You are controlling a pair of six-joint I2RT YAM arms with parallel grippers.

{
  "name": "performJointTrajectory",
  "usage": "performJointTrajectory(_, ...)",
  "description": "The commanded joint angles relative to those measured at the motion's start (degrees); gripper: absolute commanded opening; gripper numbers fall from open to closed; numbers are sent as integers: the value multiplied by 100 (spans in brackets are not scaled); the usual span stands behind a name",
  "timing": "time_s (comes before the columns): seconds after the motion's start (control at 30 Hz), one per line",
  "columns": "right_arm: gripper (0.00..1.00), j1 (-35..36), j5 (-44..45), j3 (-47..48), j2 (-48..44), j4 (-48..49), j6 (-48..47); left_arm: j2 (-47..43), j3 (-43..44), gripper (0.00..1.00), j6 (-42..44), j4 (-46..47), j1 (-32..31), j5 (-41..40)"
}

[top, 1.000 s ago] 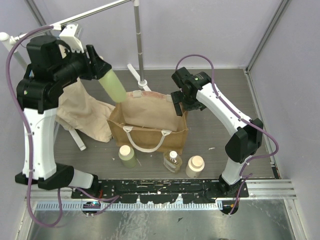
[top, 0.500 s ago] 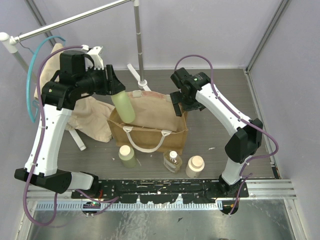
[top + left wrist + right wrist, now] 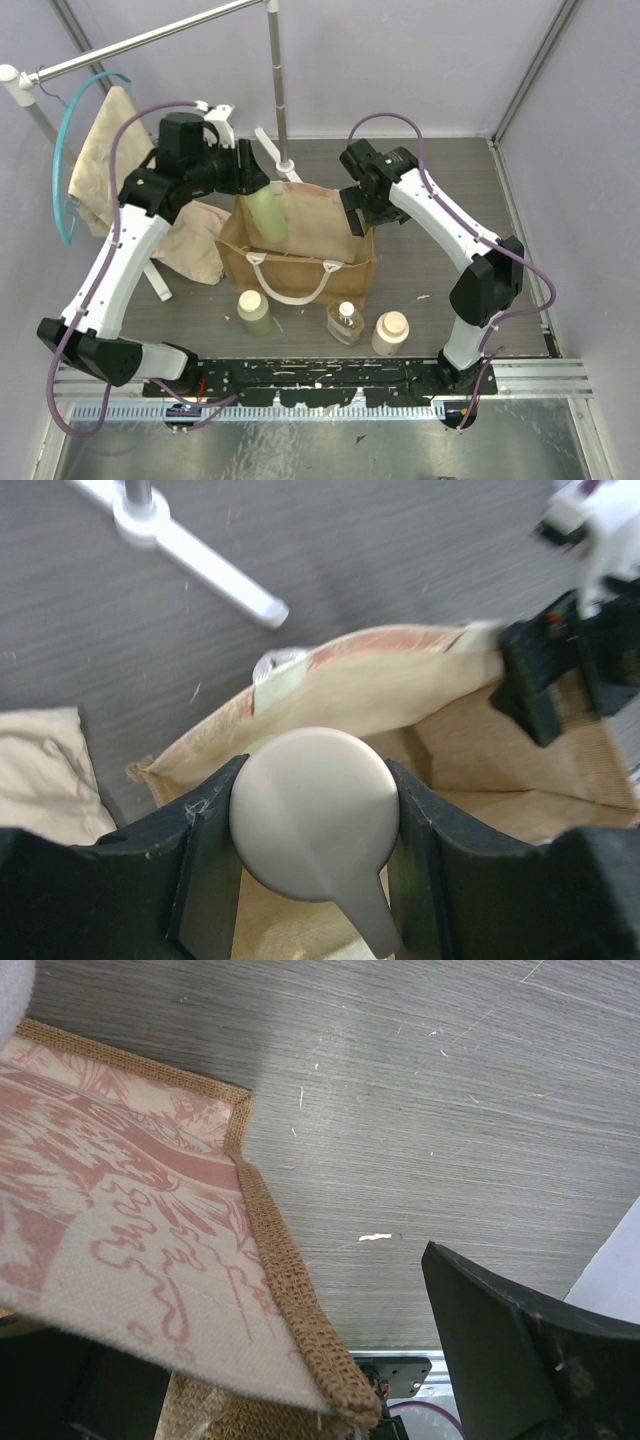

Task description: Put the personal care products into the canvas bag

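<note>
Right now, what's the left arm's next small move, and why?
Likely lower the left gripper slightly, then open it: the pale green bottle it clamps near the cap hangs over the open mouth of the canvas bag, not yet released.

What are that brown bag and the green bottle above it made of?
Canvas bag: coarse matte woven cloth, perhaps jute or canvas; thick threads show along its rim. Pale green bottle: likely plastic, smooth, slightly translucent, with a satin beige cap.

Beige cloth [image 3: 190, 245] drapes from a teal hanger [image 3: 56, 160] on the metal rack [image 3: 278, 90] (white-footed).
</note>
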Motion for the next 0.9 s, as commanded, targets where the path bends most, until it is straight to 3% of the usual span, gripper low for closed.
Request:
performJointTrajectory(0.0, 100, 28, 94, -97, -240, 104, -28, -442, -498, 0, 106, 1266, -476, -847)
performJointTrajectory(0.43, 100, 23, 33, -171, -153, 204, -131, -1087, -2523, 0, -109, 2451, -922, -3358)
performJointTrajectory(0.67, 100, 22, 46, -85, -104, 173, -210, -913, -2852, 0, -261, 2724, -923, -3436)
performJointTrajectory(0.87, 100, 23, 32, -94, -116, 182, -233, -682, -3083, 23, -463, 2773, -956, -3212)
